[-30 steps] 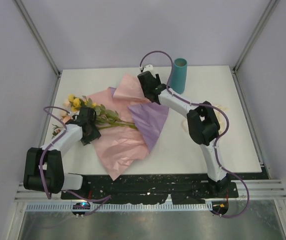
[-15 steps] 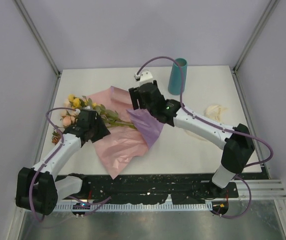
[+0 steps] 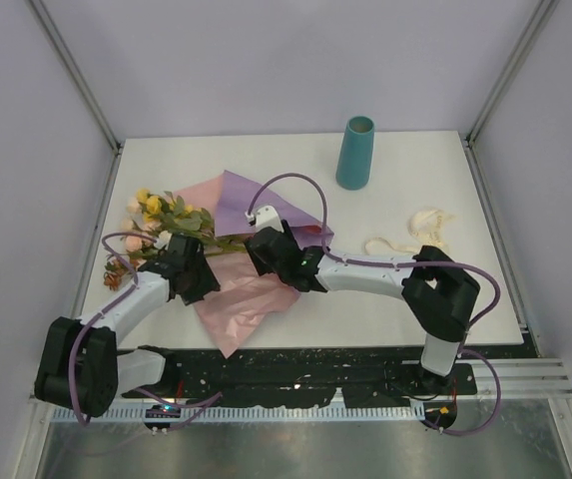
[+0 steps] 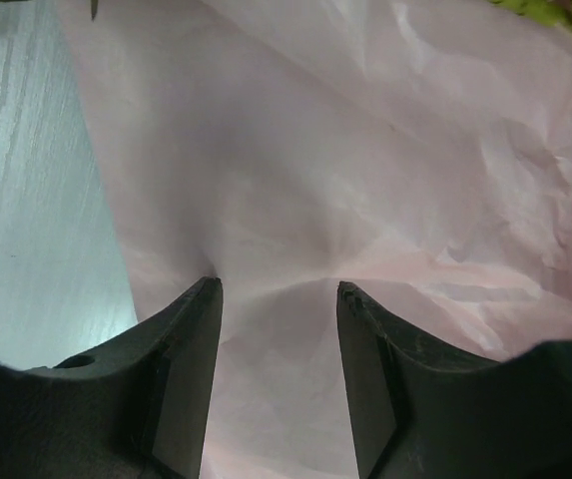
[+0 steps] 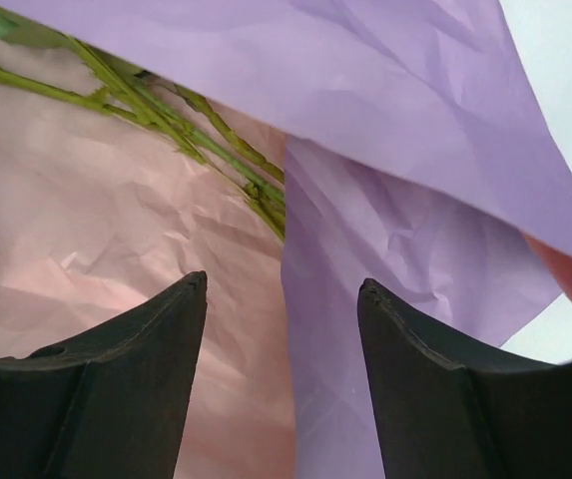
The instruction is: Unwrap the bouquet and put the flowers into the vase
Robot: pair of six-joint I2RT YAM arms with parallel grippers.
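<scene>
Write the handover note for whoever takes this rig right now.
Left gripper: open, empty, low over the pink paper.
Right gripper: open, empty, above the stems beside the purple fold.
Flowers lie on the opened paper, left of centre; vase stands upright at the far edge, no flowers in it.
Done: ribbon off, wrap opened.
Left: lift the flowers, stand them in the vase.
</scene>
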